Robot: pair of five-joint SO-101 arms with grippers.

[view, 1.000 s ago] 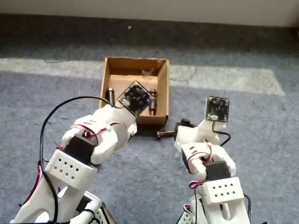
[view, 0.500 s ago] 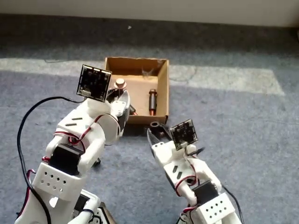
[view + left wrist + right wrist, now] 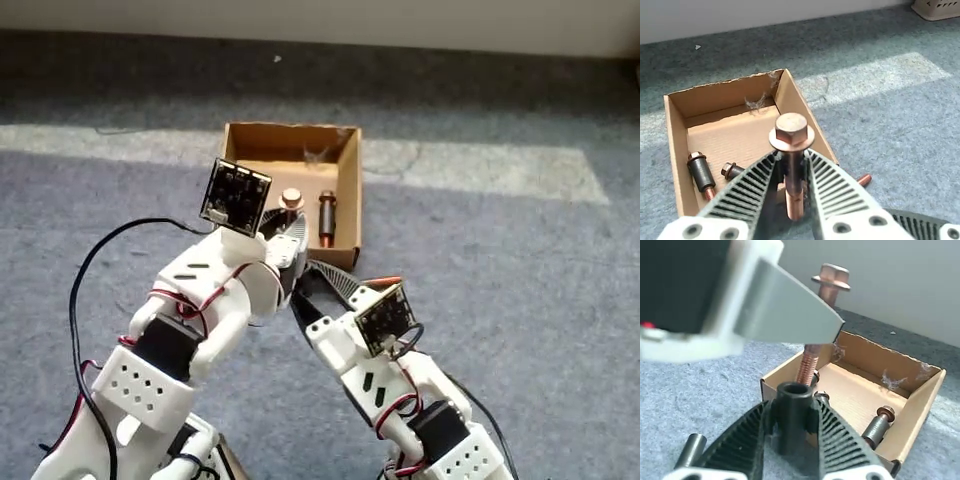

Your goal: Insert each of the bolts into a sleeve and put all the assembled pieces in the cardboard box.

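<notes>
The copper bolt (image 3: 791, 134) has a flanged hexagonal head and a threaded shank. It stands upright, head up, over the near wall of the cardboard box (image 3: 675, 130). The black sleeve (image 3: 791, 415) is a short tube with its bore facing up, close beneath the bolt; whether they touch cannot be told.

Three assembled pieces (image 3: 702, 176) lie inside the box. A loose bolt (image 3: 385, 282) lies on the grey carpet (image 3: 520, 300) by the box's corner, and a spare sleeve (image 3: 690, 450) lies near the right hand.

Both arms lean in toward the box's front wall. The left hand (image 3: 792, 156) pinches the bolt's shank, and the right hand (image 3: 791, 407) clamps the sleeve.
</notes>
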